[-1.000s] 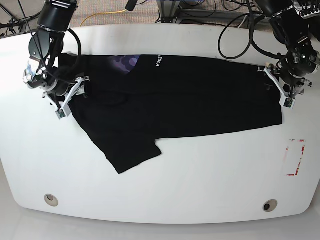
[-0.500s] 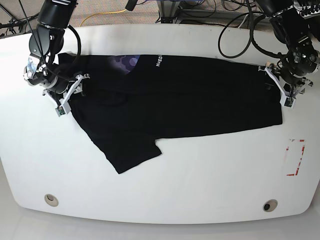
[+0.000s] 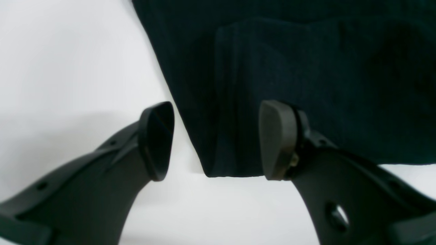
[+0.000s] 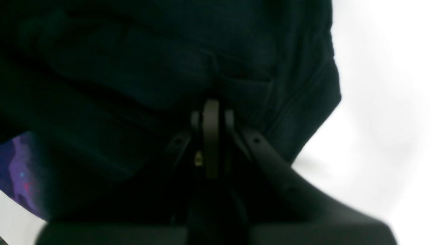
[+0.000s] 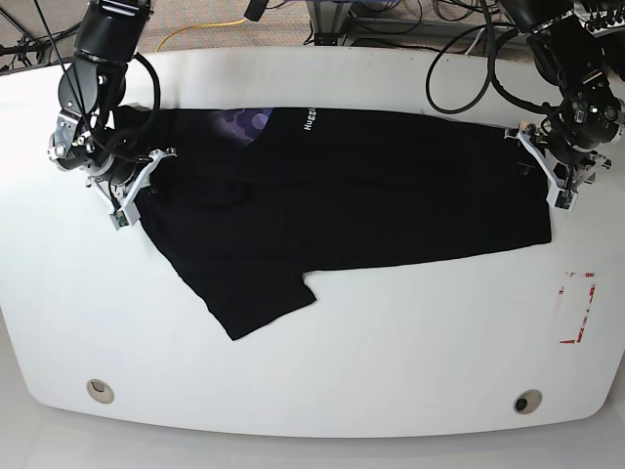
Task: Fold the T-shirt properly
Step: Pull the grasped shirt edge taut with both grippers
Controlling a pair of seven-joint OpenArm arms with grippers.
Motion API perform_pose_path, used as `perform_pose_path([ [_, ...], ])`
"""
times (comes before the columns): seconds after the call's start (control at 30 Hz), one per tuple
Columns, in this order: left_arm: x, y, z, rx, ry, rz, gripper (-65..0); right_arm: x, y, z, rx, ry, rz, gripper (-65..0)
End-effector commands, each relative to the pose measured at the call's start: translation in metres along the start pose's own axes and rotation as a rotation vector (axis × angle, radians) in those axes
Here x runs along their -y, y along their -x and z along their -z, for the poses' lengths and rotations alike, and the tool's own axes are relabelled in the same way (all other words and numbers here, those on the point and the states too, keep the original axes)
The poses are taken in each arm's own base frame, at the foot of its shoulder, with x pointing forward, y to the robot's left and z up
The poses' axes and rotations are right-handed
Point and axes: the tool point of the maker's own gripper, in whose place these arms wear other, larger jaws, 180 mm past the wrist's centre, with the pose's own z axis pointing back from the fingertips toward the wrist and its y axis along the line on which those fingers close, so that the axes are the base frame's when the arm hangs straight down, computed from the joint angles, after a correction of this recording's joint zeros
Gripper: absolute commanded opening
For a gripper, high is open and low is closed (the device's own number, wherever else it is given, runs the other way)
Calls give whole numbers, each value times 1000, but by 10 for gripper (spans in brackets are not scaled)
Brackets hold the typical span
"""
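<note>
On the left of the base view the right end effector [image 5: 135, 186] sits at the left edge of the T-shirt [image 5: 371, 195], near the far-left corner of the white bench [image 5: 322, 391]. Its wrist view shows the two fingers pressed flat together with black cloth bunched around and above them, so it is clamped tight; cloth seems pinched between the tips, though the dark picture does not make that plain. A patch of purple print [image 4: 20, 173] shows at the left edge of that view, and from the base view the same purple shape [image 5: 239, 122] lies at the far edge of the shirt, just left of small white lettering [image 5: 310, 119].

The shirt lies spread flat across the far half of the bench, long side running left to right, with one sleeve [image 5: 259, 298] jutting toward the near side left of centre.

At the right end of the shirt, the left end effector [image 5: 559, 174] stands over the right hem. Its wrist view shows the fingers [image 3: 277, 139] spread wide with a folded corner of the cloth [image 3: 231, 149] lying between them, neither pad touching it; it grips nothing.

A red-marked tag [image 5: 576, 308] lies on the bench near the right edge
</note>
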Motion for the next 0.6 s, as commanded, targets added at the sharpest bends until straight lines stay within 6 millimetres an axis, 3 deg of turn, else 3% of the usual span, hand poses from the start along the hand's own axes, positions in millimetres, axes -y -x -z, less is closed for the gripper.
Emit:
perform_pose_path([
  [0.0,-7,-13,-6,44,-20,16,-283,0,-23,-18,71,30,-66,-650],
  [0.23,-7,-14,-6,45,-22,16,-282,-12,-25,-45,54,77,-168,-650],
  [0.37,-7,-14,-7,47,-22,13,-281,-29,-23,-56,55,82,-208,-650],
  [0.57,-7,-16,-8,55,-25,14,-282,-48,-4,-67,17,79,-235,-650],
])
